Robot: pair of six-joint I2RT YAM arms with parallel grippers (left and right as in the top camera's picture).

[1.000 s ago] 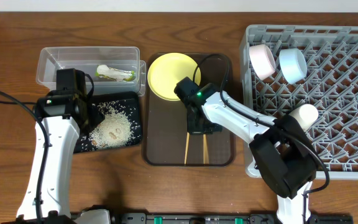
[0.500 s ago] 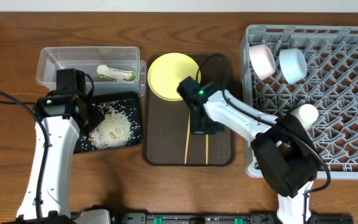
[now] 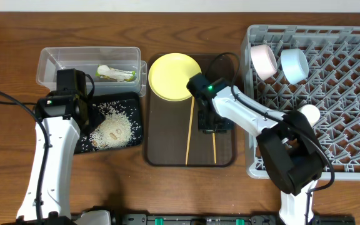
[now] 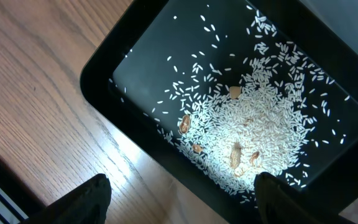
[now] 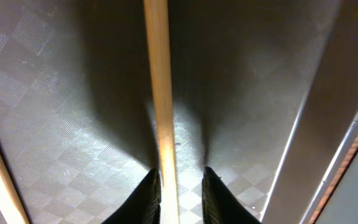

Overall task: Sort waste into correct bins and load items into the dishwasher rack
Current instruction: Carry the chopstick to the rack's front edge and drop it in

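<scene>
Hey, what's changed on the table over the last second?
The right gripper slid sideways toward the dishwasher rack. It took the chopstick between its fingers with it across the brown tray, away from the other chopstick. The left gripper, rice and yellow plate stayed put.

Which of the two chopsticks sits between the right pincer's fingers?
The chopstick nearer the dishwasher rack: it runs between the fingertips of the right pincer, while the other chopstick lies uncovered further left on the brown tray.
</scene>
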